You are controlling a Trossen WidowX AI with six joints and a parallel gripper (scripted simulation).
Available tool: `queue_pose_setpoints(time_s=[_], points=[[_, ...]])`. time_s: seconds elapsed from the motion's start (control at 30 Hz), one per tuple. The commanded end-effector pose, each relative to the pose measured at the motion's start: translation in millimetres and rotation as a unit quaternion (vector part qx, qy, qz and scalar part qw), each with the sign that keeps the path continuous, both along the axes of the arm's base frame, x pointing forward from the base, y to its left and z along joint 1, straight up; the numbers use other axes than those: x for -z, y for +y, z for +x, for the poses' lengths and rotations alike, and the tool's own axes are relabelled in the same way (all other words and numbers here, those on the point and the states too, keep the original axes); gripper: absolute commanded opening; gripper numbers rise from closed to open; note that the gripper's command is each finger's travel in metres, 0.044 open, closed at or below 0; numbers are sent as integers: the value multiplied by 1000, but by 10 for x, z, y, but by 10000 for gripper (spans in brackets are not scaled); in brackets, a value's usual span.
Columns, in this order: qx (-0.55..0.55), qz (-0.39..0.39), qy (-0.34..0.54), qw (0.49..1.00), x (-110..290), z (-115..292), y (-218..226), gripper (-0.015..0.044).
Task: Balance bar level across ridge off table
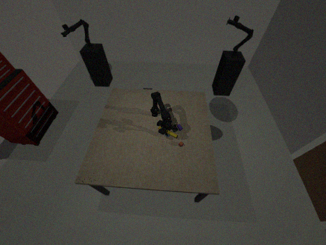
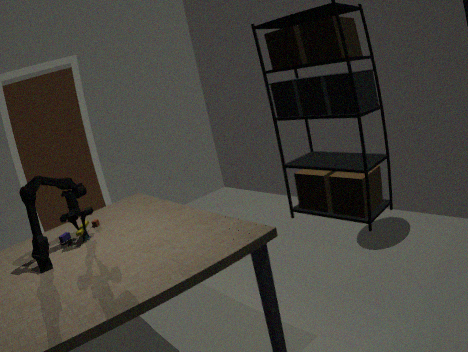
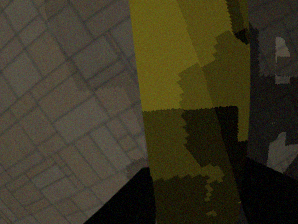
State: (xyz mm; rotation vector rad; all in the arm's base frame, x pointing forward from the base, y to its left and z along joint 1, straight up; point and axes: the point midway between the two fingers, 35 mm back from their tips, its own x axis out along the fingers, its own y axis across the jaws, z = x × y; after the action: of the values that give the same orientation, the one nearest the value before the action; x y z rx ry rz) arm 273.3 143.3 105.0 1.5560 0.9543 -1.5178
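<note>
Bar (image 1: 169,132) yellow, clamped in the gripper (image 1: 165,127), fingers partly closed on it; low over tabletop (image 1: 139,163); purple block (image 1: 180,127) and orange block (image 1: 181,144) nearby.

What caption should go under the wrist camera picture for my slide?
Wrist view: the yellow bar held tight in the gripper, filling the frame above the wooden table.

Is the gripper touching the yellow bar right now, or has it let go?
Touching. The gripper is shut on the yellow bar: the wrist view shows the bar filling the space between the fingers, and the top view shows it under the gripper.
</note>
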Motion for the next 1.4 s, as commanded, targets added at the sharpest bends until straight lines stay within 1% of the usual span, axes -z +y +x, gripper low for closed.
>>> queue_pose_setpoints(time_s=[0.0,1.37], points=[[2,1,-1,1000,4,4,4,0],[2,1,-1,1000,38,-1,0,0]])
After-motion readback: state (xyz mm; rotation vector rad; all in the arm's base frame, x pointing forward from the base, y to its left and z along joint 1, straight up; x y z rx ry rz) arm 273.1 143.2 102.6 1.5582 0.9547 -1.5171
